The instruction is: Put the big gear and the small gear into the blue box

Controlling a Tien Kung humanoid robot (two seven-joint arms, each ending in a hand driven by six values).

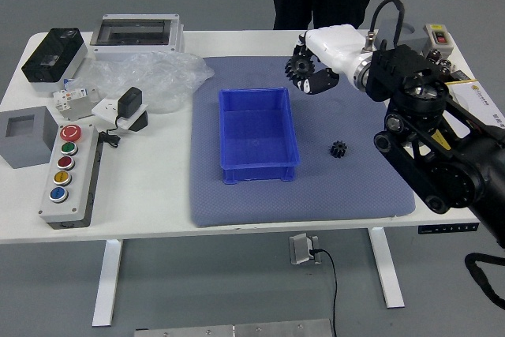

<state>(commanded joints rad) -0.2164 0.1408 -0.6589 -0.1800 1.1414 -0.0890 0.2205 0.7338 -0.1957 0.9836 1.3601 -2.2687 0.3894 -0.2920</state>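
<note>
Step in hand, as I judge it: deliver the big gear to the blue box. My right hand has its fingers clamped on the gear, which hangs just beyond the box's far right corner, outside the opening. To place it well, I should bring it left and toward the near side until the whole gear sits inside the rim, lower it, then part the fingers. Releasing early risks a catch on the far or right wall. Pose: the right arm slants in from the box's right, wrist high, hand pointing left toward the far corner; exact height cannot be read. The small gear lies on the mat, right of the box, to be fetched afterwards.
</note>
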